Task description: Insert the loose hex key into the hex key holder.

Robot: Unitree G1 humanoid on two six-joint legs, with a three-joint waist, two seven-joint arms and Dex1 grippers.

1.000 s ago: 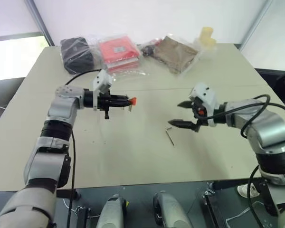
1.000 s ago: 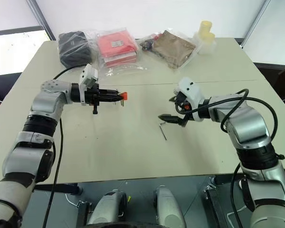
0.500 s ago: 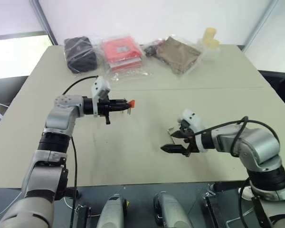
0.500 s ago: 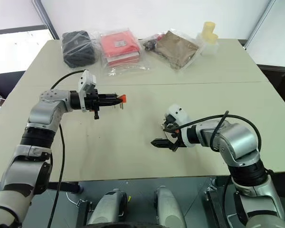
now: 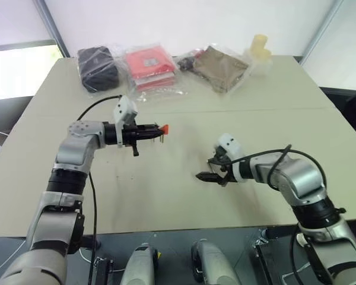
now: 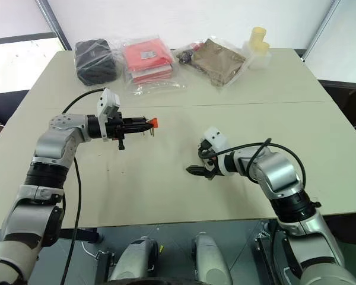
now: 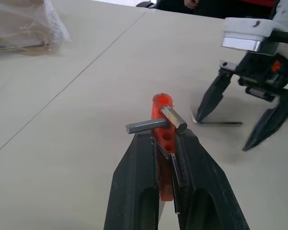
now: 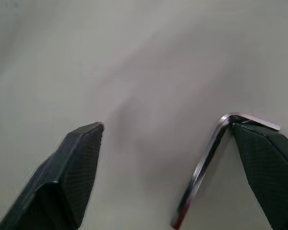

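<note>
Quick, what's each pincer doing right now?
Left pincer: shut on the hex key holder.
Right pincer: open, straddling the loose hex key on the table.

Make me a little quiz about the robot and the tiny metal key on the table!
1. True or false: the left pincer is shut on the orange holder.
2. Where is the loose key? A) inside the holder B) flat on the table between the right pincer's open fingers C) on the red packet
3. Fill in: the right pincer's fingers are ____ around the key, not yet closed on it.

Key: 1 true. 2 B; one fingertip sits right beside the key's bent end. 3 open.
</note>
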